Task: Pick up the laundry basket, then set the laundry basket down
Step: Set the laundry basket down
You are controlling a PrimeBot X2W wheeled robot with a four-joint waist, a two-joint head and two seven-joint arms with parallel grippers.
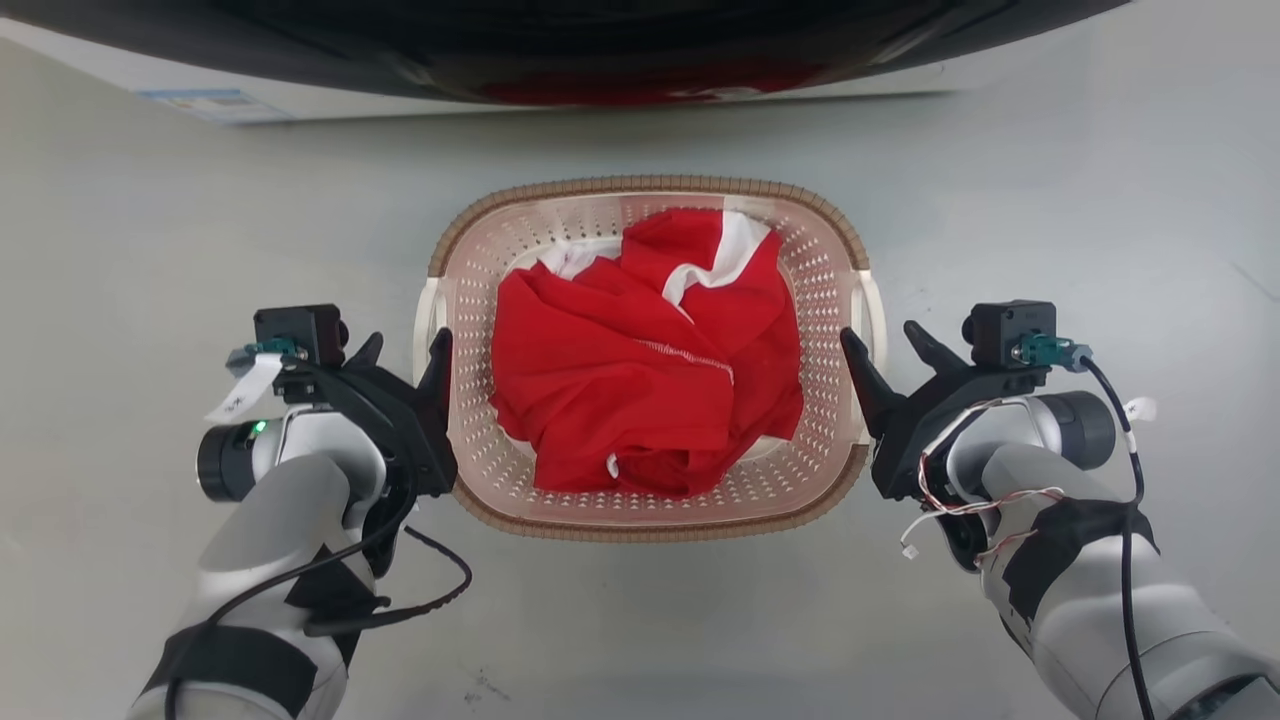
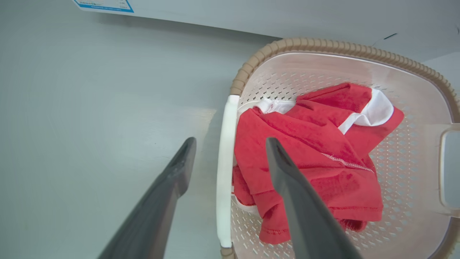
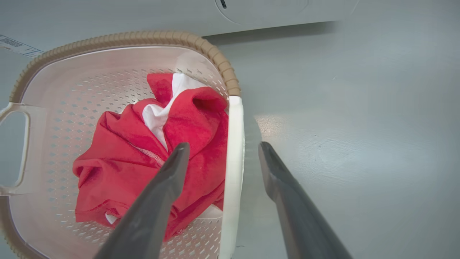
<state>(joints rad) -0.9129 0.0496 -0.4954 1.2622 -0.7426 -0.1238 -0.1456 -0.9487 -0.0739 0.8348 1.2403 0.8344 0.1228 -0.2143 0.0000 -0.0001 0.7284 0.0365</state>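
Observation:
The laundry basket [image 1: 830, 270], pale pink with a brown woven rim [image 2: 323, 45] [image 3: 125, 37], stands on the grey floor holding a crumpled red and white garment [image 1: 650, 360]. My left gripper [image 1: 405, 350] is open and straddles the basket's white left handle [image 2: 224, 169], one finger outside and one inside over the cloth. On the other side my right gripper [image 1: 890, 345] is also open, straddling the white right handle [image 3: 231, 172] in the same way. Neither pair of fingers visibly presses on its handle.
A white appliance front with a dark round door [image 1: 620, 50] stands just beyond the basket, a blue-edged label [image 1: 215, 103] on it. Open grey floor [image 1: 120, 250] lies to both sides and in front of the basket.

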